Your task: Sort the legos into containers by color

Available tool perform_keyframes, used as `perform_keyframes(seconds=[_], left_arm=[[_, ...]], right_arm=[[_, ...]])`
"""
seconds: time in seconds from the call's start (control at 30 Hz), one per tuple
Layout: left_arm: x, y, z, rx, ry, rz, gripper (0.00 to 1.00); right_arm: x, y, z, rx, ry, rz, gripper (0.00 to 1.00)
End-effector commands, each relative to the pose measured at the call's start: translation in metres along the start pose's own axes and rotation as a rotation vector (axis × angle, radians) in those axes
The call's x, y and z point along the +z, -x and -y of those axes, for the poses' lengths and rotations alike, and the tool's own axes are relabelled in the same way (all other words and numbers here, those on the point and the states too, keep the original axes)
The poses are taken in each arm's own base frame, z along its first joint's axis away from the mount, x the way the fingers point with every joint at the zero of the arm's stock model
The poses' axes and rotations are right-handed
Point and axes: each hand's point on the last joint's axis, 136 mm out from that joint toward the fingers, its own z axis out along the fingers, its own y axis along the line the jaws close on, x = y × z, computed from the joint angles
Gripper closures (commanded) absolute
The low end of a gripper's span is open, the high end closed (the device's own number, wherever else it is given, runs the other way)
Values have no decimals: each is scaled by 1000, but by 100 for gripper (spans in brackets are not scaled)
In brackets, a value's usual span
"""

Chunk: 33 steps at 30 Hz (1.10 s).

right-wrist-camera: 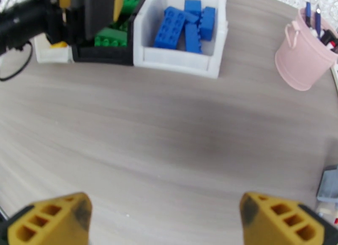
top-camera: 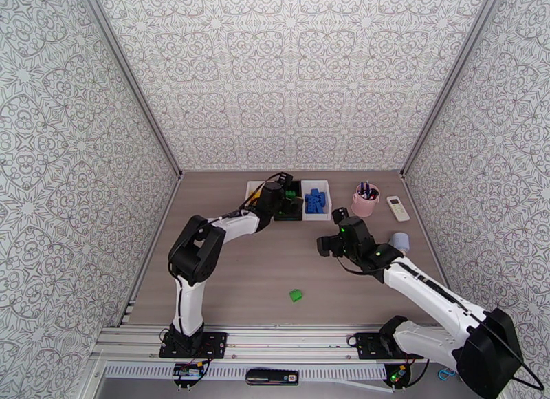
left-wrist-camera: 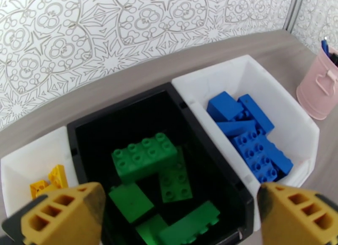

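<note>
Top external: three containers in a row at the far side of the table [top-camera: 227, 270]: left white container [top-camera: 254, 185], black container [top-camera: 289, 217], right white container [top-camera: 318, 217] with blue legos [top-camera: 315, 201]. Left hand [top-camera: 284, 187] directly above the black container. Right hand [top-camera: 322, 246] over bare table, well short of the row. One green lego [top-camera: 296, 296] alone on the table, nearer the bases than the right hand and to its left. One pink cup [top-camera: 365, 201] and one white remote [top-camera: 397, 208] beyond the right hand, off to its right.

Left wrist: two yellow fingers [left-wrist-camera: 63, 212] spread wide, nothing between, left hand [left-wrist-camera: 179, 199] open. Below it, five green legos [left-wrist-camera: 143, 157] countable in the black container [left-wrist-camera: 122, 104]. Right of the hand, about five blue legos [left-wrist-camera: 257, 155], piled. Left of it, two or three yellow legos [left-wrist-camera: 53, 178], partly hidden behind a finger.

Right wrist: two yellow fingers [right-wrist-camera: 55, 220] wide apart, right hand [right-wrist-camera: 164, 208] open and empty above bare table. Ahead of it, about five blue legos [right-wrist-camera: 186, 22] in the right white container [right-wrist-camera: 177, 60]. Ahead and left, the left hand [right-wrist-camera: 91, 7] over the black container [right-wrist-camera: 105, 55]. Ahead and right, the pink cup [right-wrist-camera: 302, 60].
</note>
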Motion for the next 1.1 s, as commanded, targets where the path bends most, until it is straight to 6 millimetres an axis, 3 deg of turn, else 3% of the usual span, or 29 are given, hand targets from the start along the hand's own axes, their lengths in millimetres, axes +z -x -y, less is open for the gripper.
perform_keyframes(seconds=[0.0, 0.2, 0.5, 0.9, 1.07], left_arm=[[-30, 36, -3, -12, 19, 105, 0], [-71, 38, -12, -21, 71, 125, 0], [-116, 24, -30, -38, 151, 106, 0], [-149, 8, -46, -52, 199, 90, 0], [-157, 3, -47, -54, 206, 83, 0]], right_arm=[[-3, 0, -16, -63, 67, -48, 3], [-6, -25, -55, -225, 157, -144, 2], [-14, -87, -113, -497, 284, -333, 1], [9, -151, -152, -647, 364, -638, 0], [20, -155, -151, -656, 324, -690, 7]])
